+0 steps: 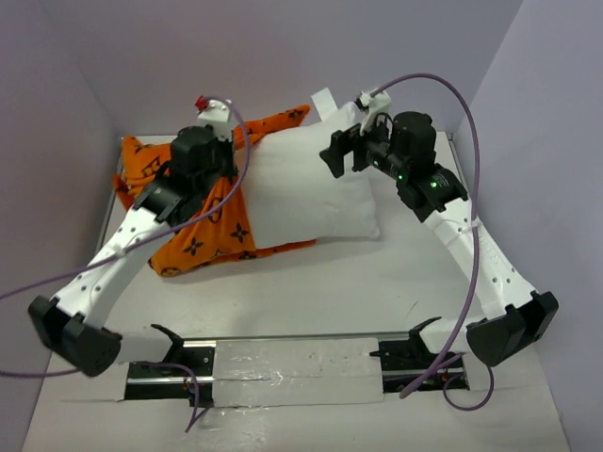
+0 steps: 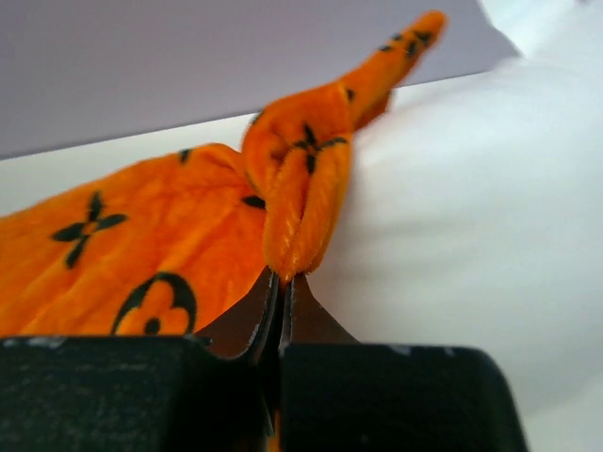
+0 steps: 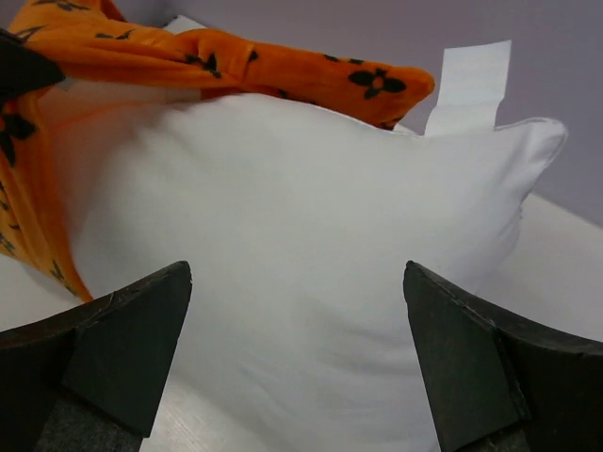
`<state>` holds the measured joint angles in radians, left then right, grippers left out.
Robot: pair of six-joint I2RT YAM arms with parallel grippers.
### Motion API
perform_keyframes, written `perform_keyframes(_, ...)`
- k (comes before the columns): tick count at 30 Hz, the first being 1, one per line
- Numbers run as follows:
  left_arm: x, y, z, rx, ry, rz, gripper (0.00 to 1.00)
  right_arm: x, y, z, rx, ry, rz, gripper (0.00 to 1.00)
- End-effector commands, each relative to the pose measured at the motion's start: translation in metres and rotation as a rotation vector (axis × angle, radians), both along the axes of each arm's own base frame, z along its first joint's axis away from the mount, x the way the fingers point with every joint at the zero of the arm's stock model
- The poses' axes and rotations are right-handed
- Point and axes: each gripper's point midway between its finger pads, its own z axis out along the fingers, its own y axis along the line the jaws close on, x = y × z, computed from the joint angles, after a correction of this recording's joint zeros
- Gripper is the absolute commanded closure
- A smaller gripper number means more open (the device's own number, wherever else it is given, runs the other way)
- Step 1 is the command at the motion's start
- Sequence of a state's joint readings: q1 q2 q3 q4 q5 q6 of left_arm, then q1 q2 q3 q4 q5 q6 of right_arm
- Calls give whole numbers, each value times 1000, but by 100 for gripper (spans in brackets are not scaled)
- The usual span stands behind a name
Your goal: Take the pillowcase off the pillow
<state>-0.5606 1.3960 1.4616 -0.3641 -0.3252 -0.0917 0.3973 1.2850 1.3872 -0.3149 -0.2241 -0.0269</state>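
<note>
The white desk (image 1: pixel 320 292) carries the plump white pillow (image 1: pixel 311 193) toward twelve o'clock. The orange pillowcase (image 1: pixel 198 245) lies on it near ten o'clock, bunched around the pillow's nine o'clock end.

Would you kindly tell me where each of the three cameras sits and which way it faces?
Top external: above and behind the bases, looking down at the table, pillow and pillowcase; left arm and right arm show.
Left wrist: on the left arm, looking along its shut jaws, which pinch a pillowcase fold beside the pillow.
Right wrist: on the right arm, facing the pillow between its open jaws.
Shared: every view shows pillow and pillowcase.
</note>
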Motion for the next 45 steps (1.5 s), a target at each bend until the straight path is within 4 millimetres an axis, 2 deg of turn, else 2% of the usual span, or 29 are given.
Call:
perform_keyframes(1, -36, 14, 105, -286, -310, -14, 100, -4, 29, 56, -40, -183, 165, 0)
perform_keyframes(2, -43, 11, 92, -303, -290, -37, 100, -11, 43, 50, -99, -193, 229, 0)
perform_keyframes(3, -60, 16, 103, -345, -319, -64, 100, -12, 54, 42, -145, -182, 276, 0)
perform_keyframes(5, -73, 15, 88, -356, -297, -94, 100, -13, 69, 38, -255, -242, 350, 0)
perform_keyframes(7, -87, 23, 91, -385, -308, -92, 100, -14, 95, 36, -316, -267, 448, 0)
perform_keyframes(9, -91, 28, 86, -399, -296, -77, 100, -24, 113, 15, -393, -219, 586, 0)
perform_keyframes(10, -97, 29, 86, -407, -295, -85, 100, -15, 128, 8, -414, -194, 618, 0)
perform_keyframes(12, -102, 27, 87, -424, -292, -105, 100, -17, 137, -21, -487, -91, 668, 0)
perform_keyframes(13, -104, 25, 85, -424, -285, -118, 100, -17, 153, -42, -521, -40, 706, 0)
perform_keyframes(16, -108, 23, 85, -428, -276, -126, 100, -22, 177, -77, -623, -9, 773, 0)
perform_keyframes(18, -110, 22, 82, -424, -270, -127, 100, -28, 185, -91, -657, -8, 824, 0)
perform_keyframes(22, -109, 23, 80, -419, -266, -109, 100, -61, 200, -119, -641, 51, 995, 0)
perform_keyframes(26, -106, 26, 83, -414, -271, -87, 100, -73, 197, -143, -621, 166, 996, 1)
perform_keyframes(27, -106, 28, 84, -416, -276, -78, 100, -74, 193, -157, -624, 221, 976, 4)
perform_keyframes(29, -103, 34, 83, -418, -281, -38, 100, -77, 186, -173, -637, 304, 938, 33)
perform_keyframes(30, -99, 44, 82, -423, -291, 28, 100, -78, 182, -182, -632, 369, 887, 70)
perform_keyframes(31, -96, 48, 77, -426, -288, 63, 100, -75, 179, -185, -635, 387, 839, 91)
perform_keyframes(32, -93, 52, 74, -433, -286, 100, 100, -69, 175, -187, -638, 387, 775, 100)
perform_keyframes(34, -81, 67, 64, -426, -292, 225, 100, -61, 169, -174, -588, 315, 656, 100)
perform_keyframes(35, -76, 69, 61, -427, -288, 256, 100, -41, 156, -163, -609, 247, 506, 100)
perform_keyframes(36, -67, 68, 50, -408, -267, 290, 100, -42, 137, -144, -590, 183, 407, 100)
perform_keyframes(37, -62, 74, 48, -397, -262, 339, 100, -22, 136, -110, -505, 61, 277, 100)
perform_keyframes(38, -50, 73, 35, -388, -234, 381, 100, -21, 118, -112, -520, 28, 208, 100)
perform_keyframes(39, -43, 75, 29, -388, -219, 412, 100, -22, 92, -64, -471, -86, 88, 100)
perform_keyframes(40, -33, 81, 26, -407, -197, 425, 100, -20, 86, -36, -411, -179, 50, 100)
perform_keyframes(41, -19, 81, 11, -393, -157, 433, 100, -35, 66, -15, -369, -240, 19, 100)
perform_keyframes(42, -11, 85, 4, -393, -140, 443, 100, -37, 52, -1, -358, -286, -35, 100)
perform_keyframes(44, 10, 114, -17, -381, -112, 544, 100, -44, 23, 32, -296, -351, -133, 100)
perform_keyframes(45, 18, 124, -21, -381, -105, 573, 100, -41, 2, 37, -300, -343, -232, 100)
